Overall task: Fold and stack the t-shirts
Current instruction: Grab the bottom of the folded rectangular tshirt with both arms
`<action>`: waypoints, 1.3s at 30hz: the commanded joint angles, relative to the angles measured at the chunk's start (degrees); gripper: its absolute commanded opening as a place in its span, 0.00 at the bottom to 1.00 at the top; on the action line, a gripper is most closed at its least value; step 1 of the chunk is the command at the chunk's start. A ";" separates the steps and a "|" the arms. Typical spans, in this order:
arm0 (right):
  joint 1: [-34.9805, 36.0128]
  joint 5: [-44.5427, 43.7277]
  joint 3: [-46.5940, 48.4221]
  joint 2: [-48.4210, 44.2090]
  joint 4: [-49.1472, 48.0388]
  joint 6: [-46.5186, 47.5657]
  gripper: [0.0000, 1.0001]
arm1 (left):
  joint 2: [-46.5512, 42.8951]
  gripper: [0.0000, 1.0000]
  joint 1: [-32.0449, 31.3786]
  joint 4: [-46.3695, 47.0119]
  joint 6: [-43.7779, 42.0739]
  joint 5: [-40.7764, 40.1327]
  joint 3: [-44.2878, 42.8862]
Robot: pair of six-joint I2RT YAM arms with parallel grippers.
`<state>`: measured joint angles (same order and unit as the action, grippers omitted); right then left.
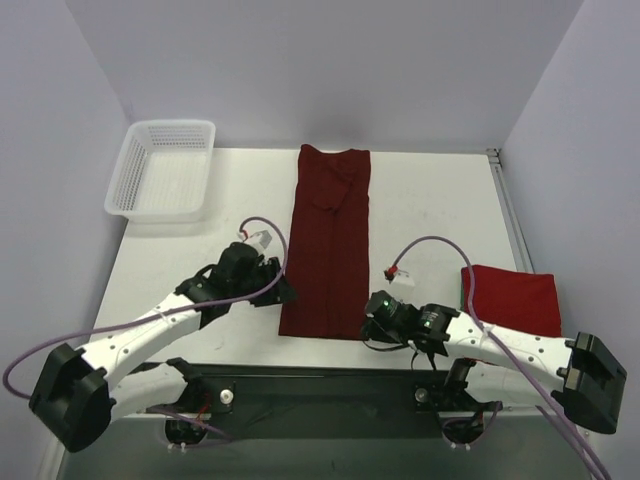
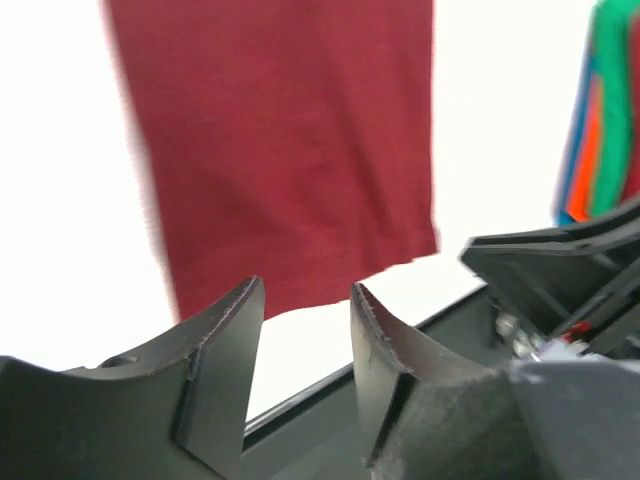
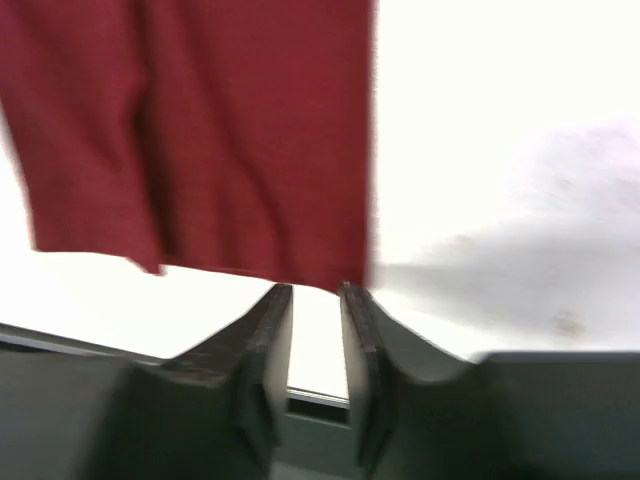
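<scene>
Near edge of tabletop (image 1: 430,200), L side: L gripper (image 1: 280,292) sits low just beside the near-left edge of the maroon t-shirt (image 1: 330,240), jaws partly open w/ nothing btwn them. In its wrist view the hem lies just beyond the fingertips. R side: R gripper (image 1: 372,312) is at the shirt's near-right corner, jaws only a narrow slit apart. Bare tabletop shows through the slit, no cloth in it. The hem corner is right at the tips; can't tell if it touches. Further R, beside the R arm and well apart from the maroon one, the red t-shirt (image 1: 512,300) lies folded into a compact rectangle. A sliver of the green t-shirt (image 1: 463,288) peeks out under its L edge. The maroon t-shirt lies flat mid-tabletop, folded lengthwise into a long narrow strip running from the near edge toward the far edge, collar end far, some creases and a tucked sleeve up there. Far-left corner: white mesh basket (image 1: 165,170), upright, apart from all the shirts.
</scene>
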<state>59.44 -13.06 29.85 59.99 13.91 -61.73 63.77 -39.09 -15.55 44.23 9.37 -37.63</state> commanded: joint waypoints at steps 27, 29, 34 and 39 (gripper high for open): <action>-9.25 11.66 -16.13 -2.95 -12.86 -6.91 0.34 | 3.64 0.55 2.09 4.92 -1.25 0.04 13.72; -9.43 11.30 -16.66 -2.86 -13.03 -7.34 0.34 | 4.52 0.53 2.09 5.88 -1.51 0.04 13.81; -9.69 10.95 -16.92 -1.81 -13.38 -7.17 0.33 | 6.63 0.49 1.91 7.02 -1.78 -0.14 13.81; -10.31 11.13 -16.66 -0.05 -15.67 -6.65 0.26 | 7.34 0.29 0.68 8.08 -0.99 0.57 13.63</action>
<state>49.78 -0.51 14.87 57.91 -5.41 -68.99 69.87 -37.50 -6.57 44.31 11.92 -24.27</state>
